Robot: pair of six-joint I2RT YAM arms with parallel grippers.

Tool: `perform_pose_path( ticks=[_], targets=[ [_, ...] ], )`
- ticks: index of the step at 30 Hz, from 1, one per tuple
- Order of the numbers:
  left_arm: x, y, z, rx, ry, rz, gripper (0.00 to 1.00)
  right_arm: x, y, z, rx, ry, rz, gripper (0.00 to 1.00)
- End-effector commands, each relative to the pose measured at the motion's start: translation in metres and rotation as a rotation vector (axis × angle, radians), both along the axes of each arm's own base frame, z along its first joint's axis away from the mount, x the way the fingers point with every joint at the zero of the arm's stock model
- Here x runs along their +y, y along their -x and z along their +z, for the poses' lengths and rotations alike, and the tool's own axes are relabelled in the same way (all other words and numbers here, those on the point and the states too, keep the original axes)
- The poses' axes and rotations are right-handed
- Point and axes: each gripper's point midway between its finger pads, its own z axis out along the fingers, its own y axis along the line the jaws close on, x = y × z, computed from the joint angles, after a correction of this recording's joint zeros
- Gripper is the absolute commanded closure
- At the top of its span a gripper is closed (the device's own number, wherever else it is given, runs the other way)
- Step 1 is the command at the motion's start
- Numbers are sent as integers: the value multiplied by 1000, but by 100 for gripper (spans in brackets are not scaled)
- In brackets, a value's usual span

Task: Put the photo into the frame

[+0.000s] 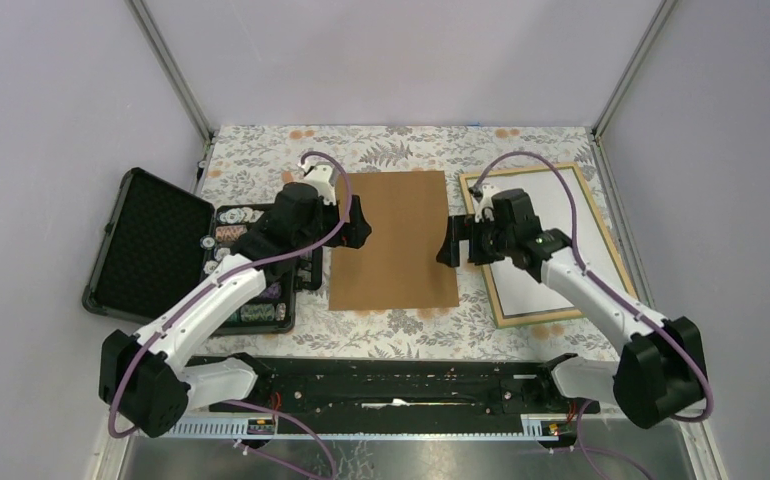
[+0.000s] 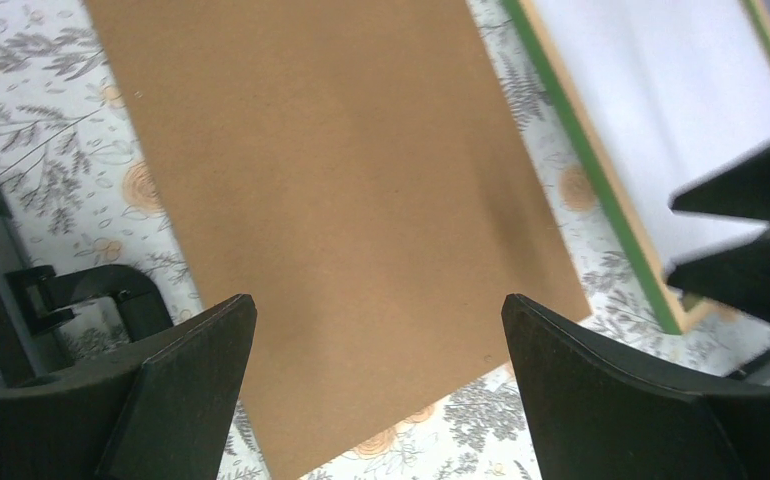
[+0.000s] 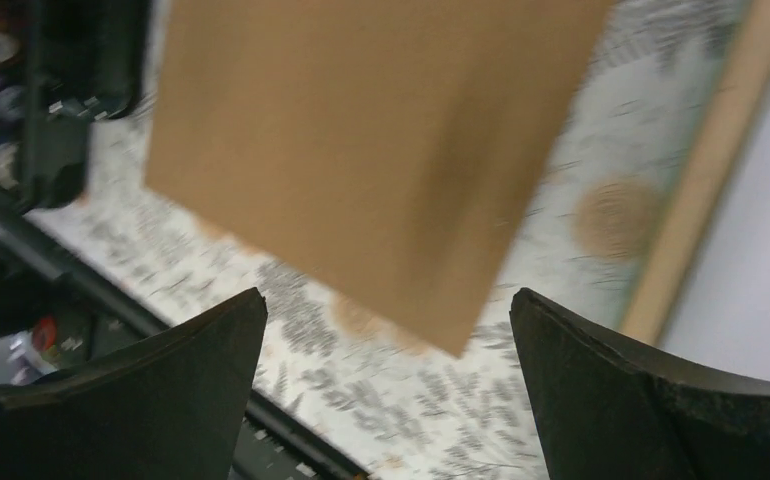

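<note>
The frame [image 1: 564,313] lies flat at the right of the table, its light wood side up and a green edge [image 2: 604,190] showing in the left wrist view. Inside it lies a plain white panel. My right gripper [image 1: 448,243] hovers open between the frame's left edge and the brown photo sheet [image 1: 393,240], holding nothing. My left gripper [image 1: 361,228] stands open over the sheet's left edge, also holding nothing. In the right wrist view, the open right gripper [image 3: 386,300] looks down on the sheet's near corner [image 3: 361,130] and the frame's wooden rail [image 3: 711,170].
An open black case [image 1: 151,250] with poker chips [image 1: 251,290] sits at the left, under my left arm. The table has a floral cloth [image 1: 401,330]. Metal posts and walls enclose the back and sides. A black rail [image 1: 401,385] runs along the near edge.
</note>
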Motion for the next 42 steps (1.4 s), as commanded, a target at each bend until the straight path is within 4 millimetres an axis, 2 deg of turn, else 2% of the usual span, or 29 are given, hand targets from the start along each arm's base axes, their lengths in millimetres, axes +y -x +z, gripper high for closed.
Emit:
perform_pose_path(
  ticks=[1,4,7,8,10,15,17,21,24,28,31,33,42],
  targets=[
    [17,-16,-21,7,-102,93,1,38,29,24,9,-236,99,0],
    [31,-24,-32,28,-187,157,1,25,41,23,7,-158,127,0],
    [41,-27,-35,65,-228,213,1,2,47,41,-90,-75,105,0],
    [42,-27,-36,80,-229,221,1,-8,45,43,-113,-53,42,0],
    [40,-24,-44,121,-214,232,1,-26,39,47,-112,-97,-200,0],
    [36,-11,-73,217,-147,271,1,-13,46,57,-157,-327,-257,0],
    [34,-6,-85,253,-131,279,2,-16,46,56,-186,-347,-277,0],
    [33,-2,-107,309,-127,302,2,-20,43,33,-97,-246,-292,0],
    [33,-4,-120,340,-143,321,2,-3,44,9,55,-209,-219,0],
    [31,-10,-138,378,-166,343,2,5,33,-17,148,-157,-210,0],
    [36,-8,-151,410,-171,399,2,16,25,-28,175,-157,-154,0],
    [33,-7,-158,417,-137,401,1,21,18,-35,196,-147,-147,0],
    [25,9,-190,495,-93,382,1,28,-10,-68,266,-162,-214,0]
  ],
)
